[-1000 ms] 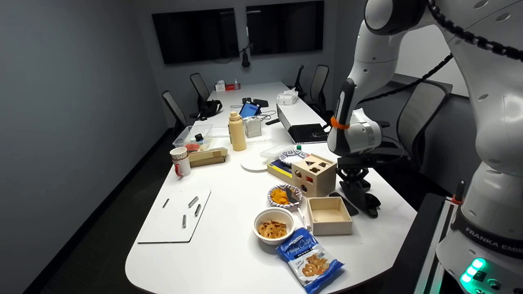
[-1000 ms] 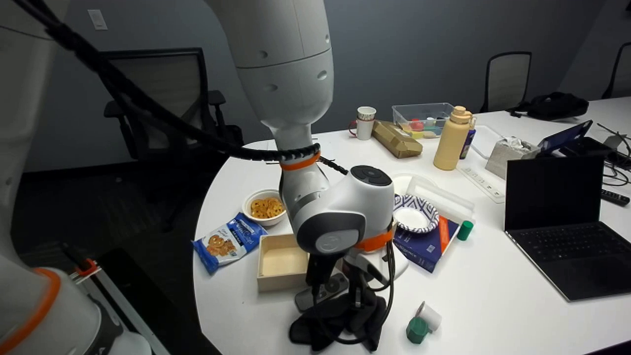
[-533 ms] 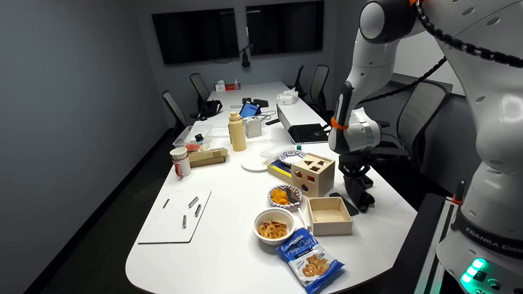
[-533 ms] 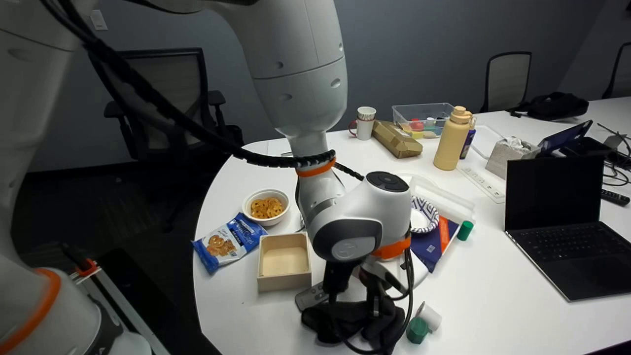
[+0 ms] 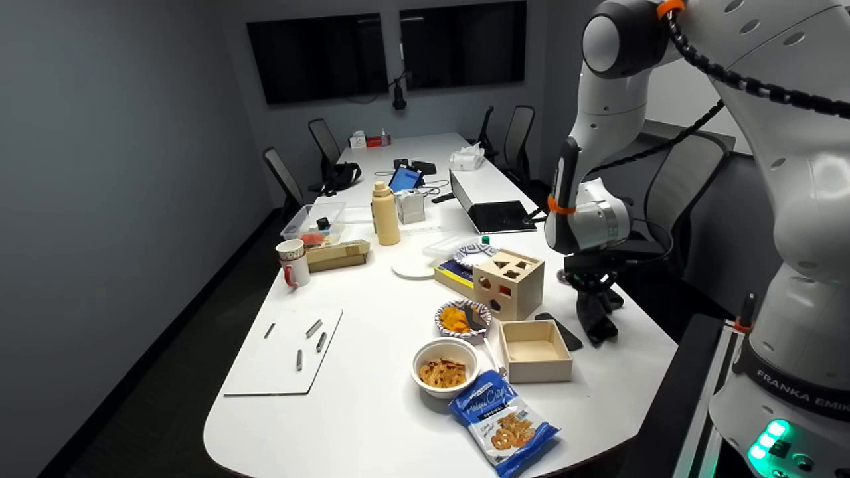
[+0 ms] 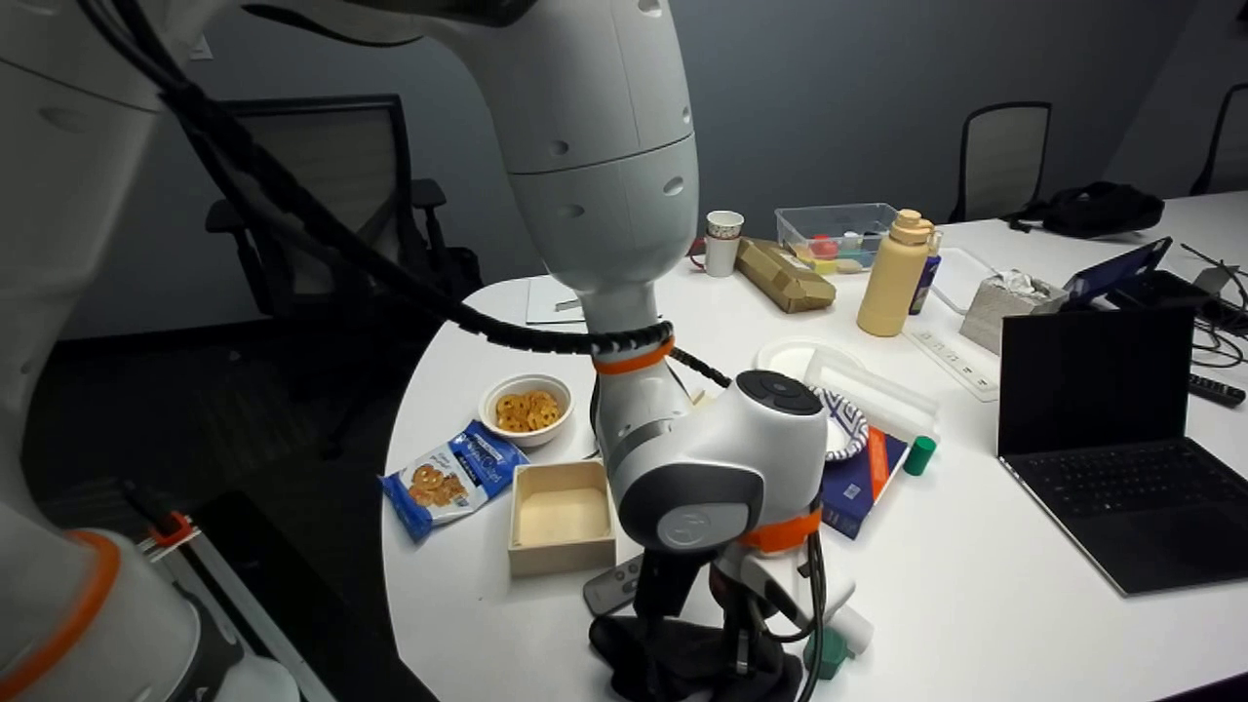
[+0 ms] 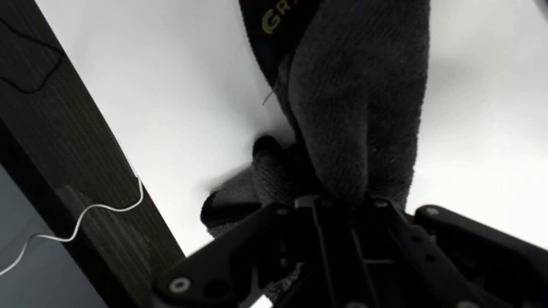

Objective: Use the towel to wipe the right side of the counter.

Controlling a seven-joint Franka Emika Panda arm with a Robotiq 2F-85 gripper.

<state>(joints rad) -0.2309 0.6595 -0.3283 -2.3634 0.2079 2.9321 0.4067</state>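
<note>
Beneath the gripper (image 5: pixel 593 285) in an exterior view, the towel (image 5: pixel 595 322) hung bunched, down at the surface (image 5: pixel 372 358). In an exterior view, it ran crosswise, just beside the remote (image 6: pixel 612 588). In the wrist view, the gripper pinched it firmly, its long axis leading forward to the top edge.

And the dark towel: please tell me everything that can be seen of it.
The towel looks like fuzzy cloth, black to dark grey, with a smooth black patch bearing gold letters, "GR" first. It is bunched in folds, pinched by the gripper, near an edge of the white table, which its lower folds seem to touch.
</note>
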